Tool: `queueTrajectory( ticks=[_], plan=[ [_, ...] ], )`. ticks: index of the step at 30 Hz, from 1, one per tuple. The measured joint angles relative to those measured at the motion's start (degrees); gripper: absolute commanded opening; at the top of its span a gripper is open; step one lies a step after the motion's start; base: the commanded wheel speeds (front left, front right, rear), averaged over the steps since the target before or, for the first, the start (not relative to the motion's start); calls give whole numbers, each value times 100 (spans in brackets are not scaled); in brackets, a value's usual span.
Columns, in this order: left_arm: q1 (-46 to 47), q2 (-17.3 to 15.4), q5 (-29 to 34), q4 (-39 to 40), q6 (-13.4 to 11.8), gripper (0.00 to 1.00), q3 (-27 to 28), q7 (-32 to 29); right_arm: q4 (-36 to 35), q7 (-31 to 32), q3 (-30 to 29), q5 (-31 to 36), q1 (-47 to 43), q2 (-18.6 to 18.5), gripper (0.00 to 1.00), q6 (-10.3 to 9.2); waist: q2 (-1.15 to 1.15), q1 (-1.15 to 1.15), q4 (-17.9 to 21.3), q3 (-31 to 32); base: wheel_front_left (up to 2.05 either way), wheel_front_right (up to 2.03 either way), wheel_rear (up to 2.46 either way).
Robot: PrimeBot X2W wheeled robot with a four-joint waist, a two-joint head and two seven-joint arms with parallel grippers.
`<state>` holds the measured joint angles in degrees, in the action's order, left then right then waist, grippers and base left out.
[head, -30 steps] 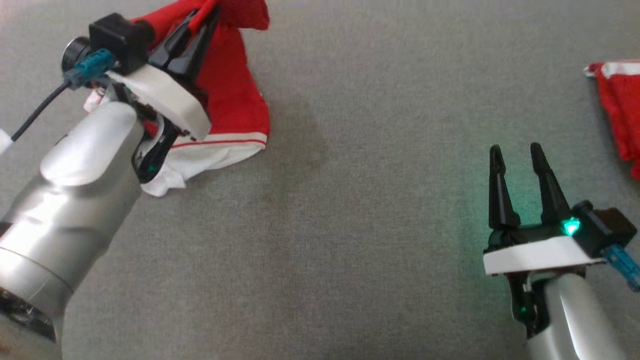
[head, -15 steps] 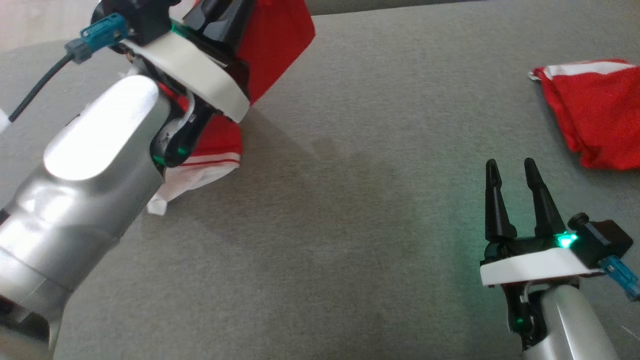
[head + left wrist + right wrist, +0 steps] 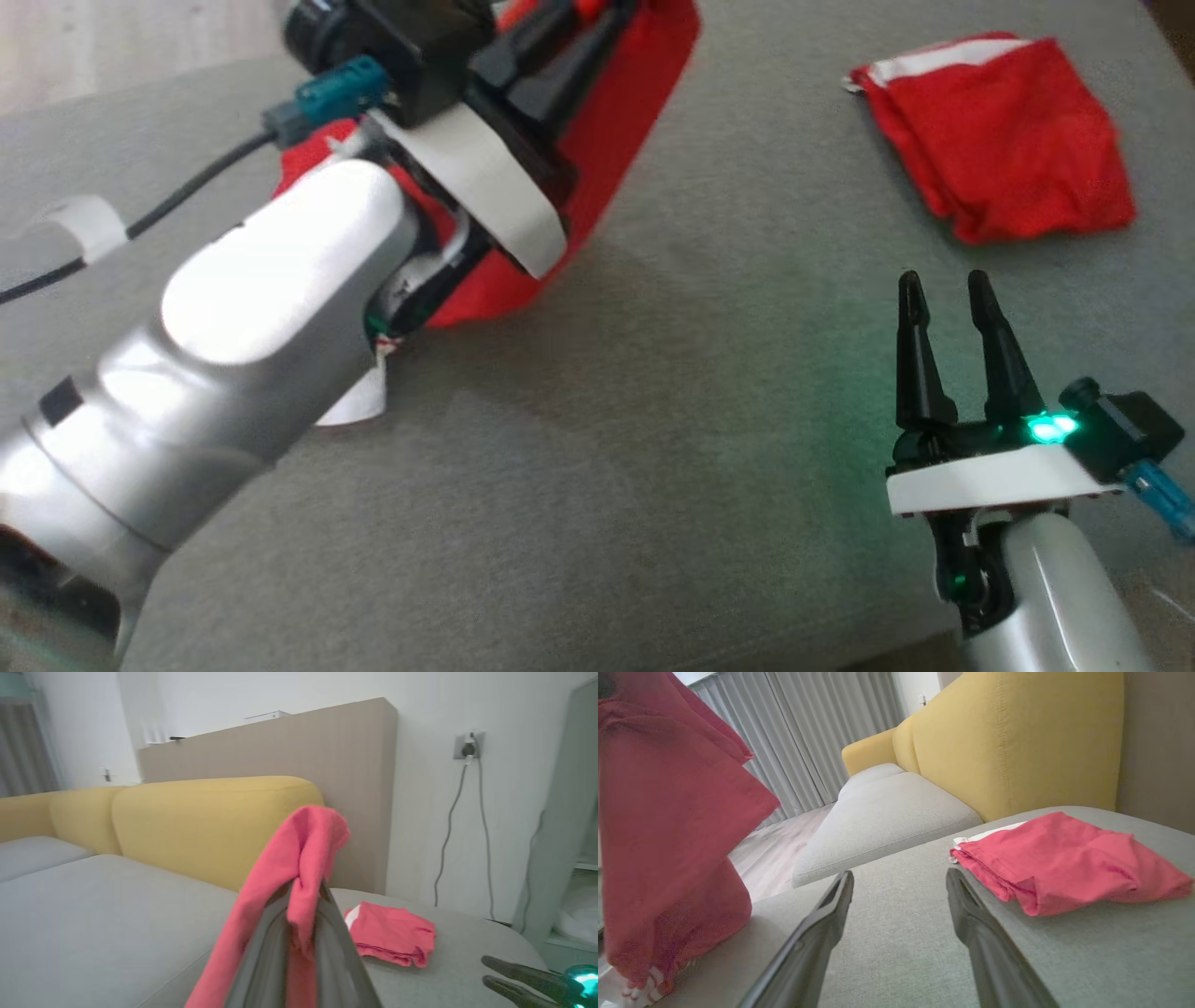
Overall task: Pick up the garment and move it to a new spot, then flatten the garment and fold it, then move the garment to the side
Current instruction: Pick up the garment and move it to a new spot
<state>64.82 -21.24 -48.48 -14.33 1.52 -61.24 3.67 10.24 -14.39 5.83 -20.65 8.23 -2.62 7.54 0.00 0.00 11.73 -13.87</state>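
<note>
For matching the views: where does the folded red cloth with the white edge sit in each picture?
Head view: folded red cloth at upper right, on the grey cushion.
Left wrist view: lower centre-right, right of the held red garment.
Right wrist view: right of centre.
Shared landmark: the open right gripper, close by the cloth in every view.

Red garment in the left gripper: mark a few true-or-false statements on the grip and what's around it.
1. The left gripper is shut on the held garment. True.
2. The right gripper grips cloth too. False: it is open and empty, above the grey cushion.
3. A folded red garment lies on the cushion beyond the right gripper. True.
4. The held garment is spread flat. False: it hangs bunched from the left gripper.
</note>
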Motion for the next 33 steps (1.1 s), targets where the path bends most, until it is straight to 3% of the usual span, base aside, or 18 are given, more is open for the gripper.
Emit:
queueTrajectory(
  ticks=[6, 12, 13, 14, 24, 28, 33],
  plan=[
    [13, -51, 188, 30, 159, 0, -294, -103, -14, 0, 123, -112, 14, 0, 100, 0, 0, 0, 411, -126, 0, 0, 0],
    [146, -219, 485, -875, 277, 0, -532, -142, -86, 0, 287, -205, 70, 1, 100, 0, 0, 0, 682, -333, 0, 0, 0],
    [187, -201, 528, -1066, 331, 38, -566, -133, -96, 0, 297, -205, 71, 1, 100, 0, 0, 0, 708, -376, 0, 0, 0],
    [233, -164, 567, -1266, 358, 100, -578, -97, -98, 0, 303, -208, 78, 1, 100, 0, 0, 0, 731, -424, 0, 0, 0],
    [692, 232, 878, -2863, 200, 100, -520, 731, -110, 0, 289, -241, 220, 1, 100, 0, 0, 1, 623, -585, 0, 0, 0],
    [651, 254, 816, -2994, 193, 100, -347, 940, -91, 0, 169, -136, 213, 1, 100, 0, 0, 1, 406, -490, 0, 0, 0],
    [266, 137, 701, -2730, -59, 100, -8, 1062, -53, 0, -44, 107, 159, 1, 100, 0, 0, 0, 27, -311, 0, 0, 0]
  ],
)
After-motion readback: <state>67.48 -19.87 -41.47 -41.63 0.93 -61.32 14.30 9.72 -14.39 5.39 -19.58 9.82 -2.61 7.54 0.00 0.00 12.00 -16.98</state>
